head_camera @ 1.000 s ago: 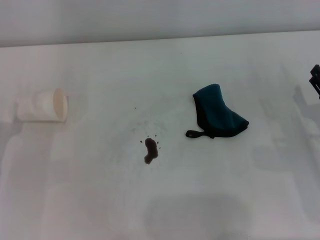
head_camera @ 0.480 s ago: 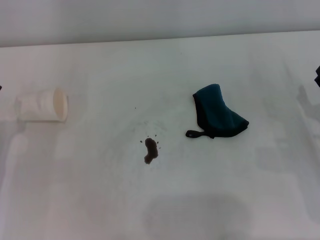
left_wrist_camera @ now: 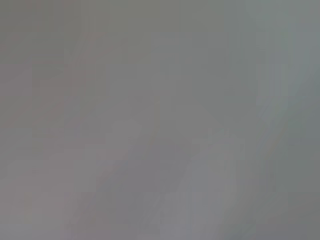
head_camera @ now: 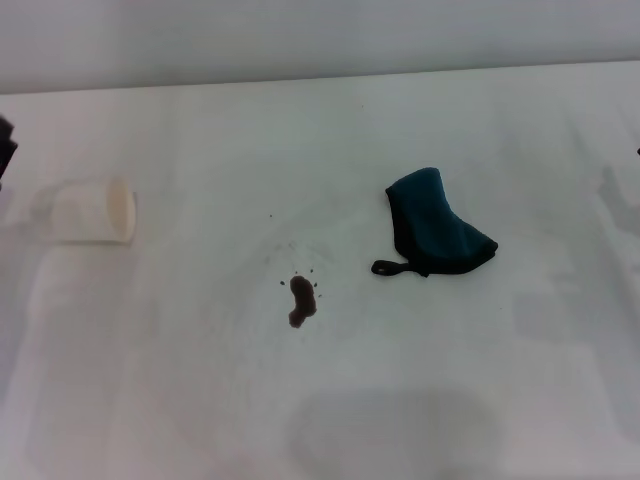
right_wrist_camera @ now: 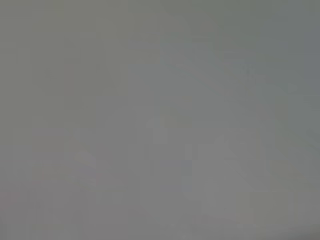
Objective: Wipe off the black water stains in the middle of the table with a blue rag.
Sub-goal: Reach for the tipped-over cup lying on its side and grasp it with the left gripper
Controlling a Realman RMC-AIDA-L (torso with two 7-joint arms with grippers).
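The black water stains are a small dark blob with tiny specks, near the middle of the white table. The blue rag lies crumpled to the right of the stains, its black loop pointing toward them. A dark part of my left gripper shows at the left edge, just above the cup. Only a dark sliver of my right gripper shows at the right edge, well away from the rag. Both wrist views show only plain grey surface.
A white paper cup lies on its side at the far left, with its open mouth facing the stains. The table's far edge meets a grey wall.
My right gripper has slid out past the right edge. My left gripper has come into view at the left edge above the cup. The rag, stains and cup have not moved.
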